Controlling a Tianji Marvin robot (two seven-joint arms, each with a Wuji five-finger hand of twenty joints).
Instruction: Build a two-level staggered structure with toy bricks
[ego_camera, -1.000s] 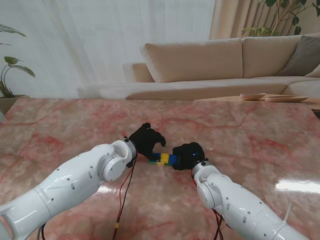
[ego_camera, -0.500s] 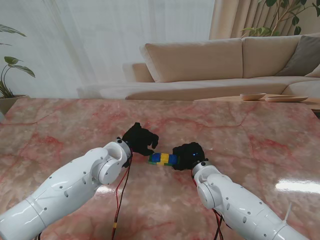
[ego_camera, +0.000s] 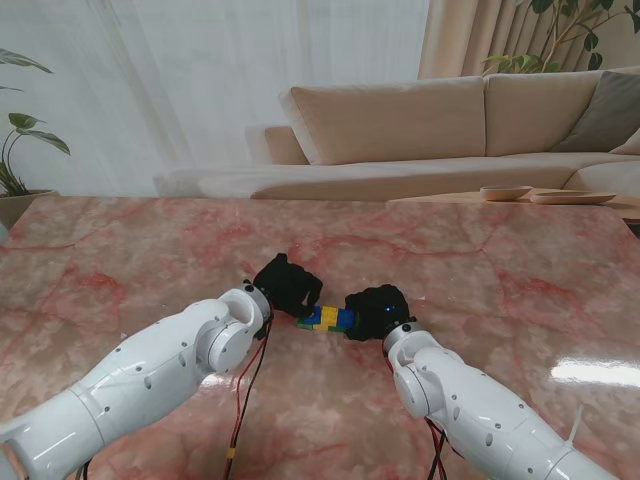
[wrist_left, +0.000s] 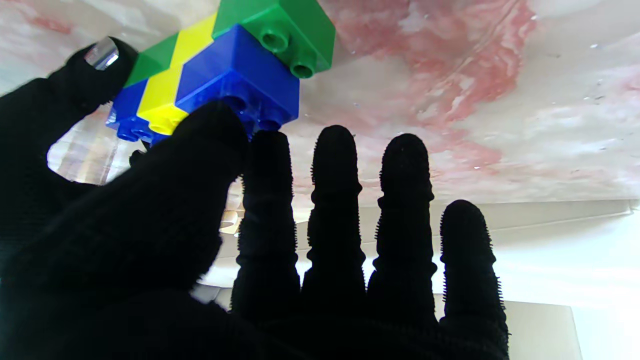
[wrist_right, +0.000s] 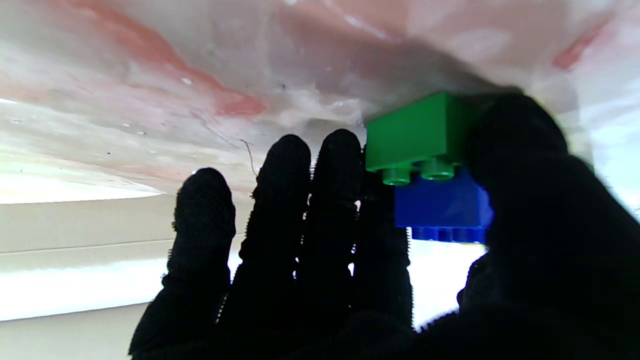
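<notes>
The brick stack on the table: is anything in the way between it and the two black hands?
Nothing visible. The brick stack lies directly between the left hand and right hand, both already at its ends, with only bare table around.

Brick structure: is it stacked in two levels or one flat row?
Two levels: the brick structure shows blue and yellow bricks seated on green and yellow ones, offset sideways.

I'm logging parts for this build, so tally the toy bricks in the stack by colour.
Green bricks: 2
Yellow bricks: 2
Blue bricks: 2
Total: 6 bricks showing, all joined in one stack; any hidden ones are not counted.
</notes>
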